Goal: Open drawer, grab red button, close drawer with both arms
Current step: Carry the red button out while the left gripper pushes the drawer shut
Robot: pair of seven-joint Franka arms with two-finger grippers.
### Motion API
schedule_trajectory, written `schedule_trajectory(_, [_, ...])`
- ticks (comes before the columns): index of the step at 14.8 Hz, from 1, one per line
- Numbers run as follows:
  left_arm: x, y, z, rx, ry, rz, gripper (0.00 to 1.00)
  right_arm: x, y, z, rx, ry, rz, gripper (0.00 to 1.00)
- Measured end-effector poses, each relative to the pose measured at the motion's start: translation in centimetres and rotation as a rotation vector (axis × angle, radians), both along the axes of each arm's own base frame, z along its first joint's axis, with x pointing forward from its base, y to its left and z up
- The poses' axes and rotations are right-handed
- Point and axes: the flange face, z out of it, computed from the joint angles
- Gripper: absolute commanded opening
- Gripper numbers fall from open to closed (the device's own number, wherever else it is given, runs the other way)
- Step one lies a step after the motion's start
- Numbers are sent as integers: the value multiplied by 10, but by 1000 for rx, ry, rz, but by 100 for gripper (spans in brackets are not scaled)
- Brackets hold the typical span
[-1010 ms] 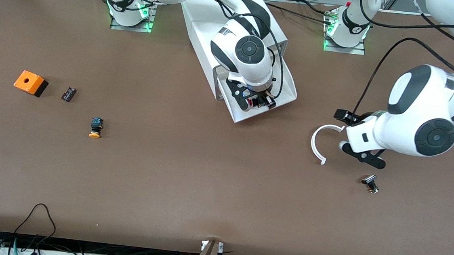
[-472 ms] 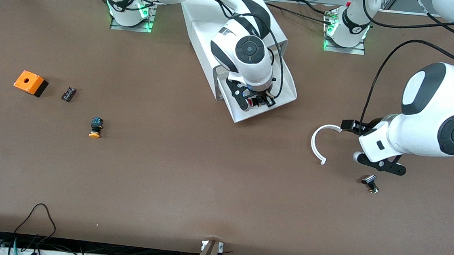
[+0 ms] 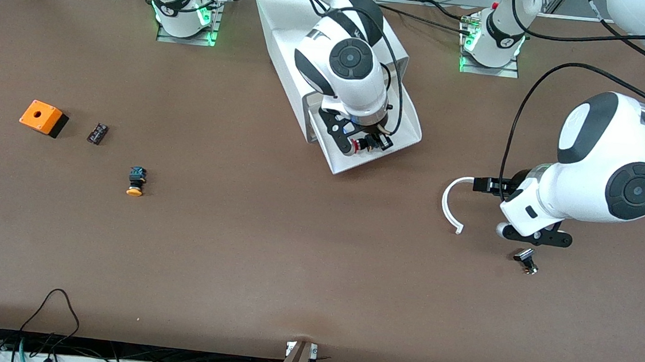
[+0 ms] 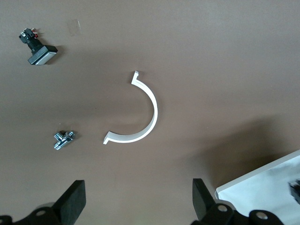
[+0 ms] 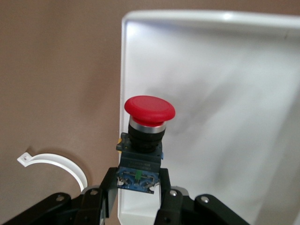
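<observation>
The white cabinet (image 3: 312, 25) stands mid-table between the arms' bases, with its drawer (image 3: 410, 131) pulled out toward the front camera. My right gripper (image 3: 367, 144) is over the open drawer and is shut on the button (image 3: 355, 145). In the right wrist view my right gripper (image 5: 138, 182) clamps the button's blue base, with the red cap (image 5: 149, 109) pointing away over the drawer's white floor (image 5: 220, 93). My left gripper (image 3: 518, 213) hangs over the table toward the left arm's end. In the left wrist view my left gripper (image 4: 136, 206) is open and empty.
A white curved strip (image 3: 448, 205) lies beside the left gripper, with a small black switch (image 3: 525, 259) nearer the camera. Toward the right arm's end lie an orange box (image 3: 44, 117), a small black part (image 3: 97, 133) and an orange-capped button (image 3: 136, 181).
The right gripper has lifted and shifted slightly over the drawer, and the red button now shows more plainly. The left arm swung toward its end of the table, then partway back.
</observation>
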Motion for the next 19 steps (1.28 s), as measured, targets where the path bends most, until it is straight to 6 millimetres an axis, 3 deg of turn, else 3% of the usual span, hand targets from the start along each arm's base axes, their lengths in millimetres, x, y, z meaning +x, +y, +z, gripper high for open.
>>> schedule_trajectory(4, [3,-5,-4,-3,-36,22,100,37,-47,53,16,-71,106,0])
schedule_trajectory(7, [-2,-38,-33,1,-135,124,100,69,-96,74,-6,-97,258,0])
schedule_trajectory(10, [-25,-87,-69,2,-200,213,100,100,-153,68,-43,-70,460,0])
schedule_trajectory(14, [-61,-149,-111,32,-270,339,100,149,-257,57,-42,-18,687,0])
schedule_trajectory(17, [-91,-177,-139,64,-260,430,100,172,-325,38,-15,-1,800,0])
schedule_trajectory(19, [-109,-192,-149,87,-239,458,100,177,-357,19,5,20,873,0])
